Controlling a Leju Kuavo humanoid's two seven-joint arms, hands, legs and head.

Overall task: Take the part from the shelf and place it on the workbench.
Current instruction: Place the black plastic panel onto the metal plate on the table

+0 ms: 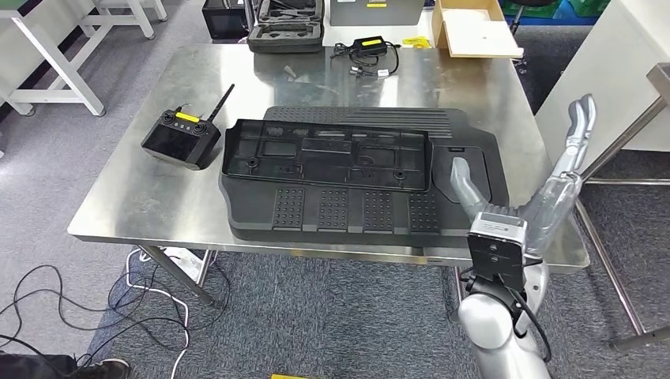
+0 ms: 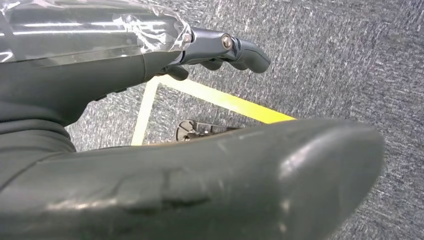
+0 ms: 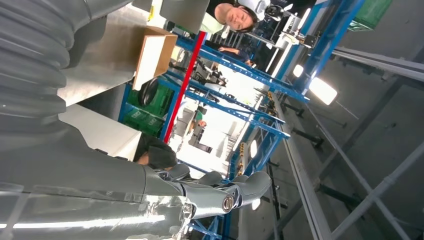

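Two black plastic parts lie stacked on the steel workbench (image 1: 142, 197): a large ribbed panel (image 1: 474, 134) with a shallower tray-like part (image 1: 324, 154) on top. My right hand (image 1: 545, 197) is raised at the table's right front corner. It holds nothing; its fingers (image 1: 583, 118) stretch up and away, and its thumb hangs over the panel's right end. In the right wrist view that hand (image 3: 150, 195) points toward blue shelving (image 3: 240, 70). My left hand (image 2: 200, 165) hangs over grey carpet, holding nothing, its fingers (image 2: 235, 47) apart from the thumb.
A black remote controller (image 1: 180, 138) sits on the table's left part. A foam-lined case (image 1: 284, 28), a charger with cable (image 1: 371, 49) and a cardboard box (image 1: 474, 31) line the far edge. Cables (image 1: 79, 316) trail on the floor front left. A person stands by the shelving.
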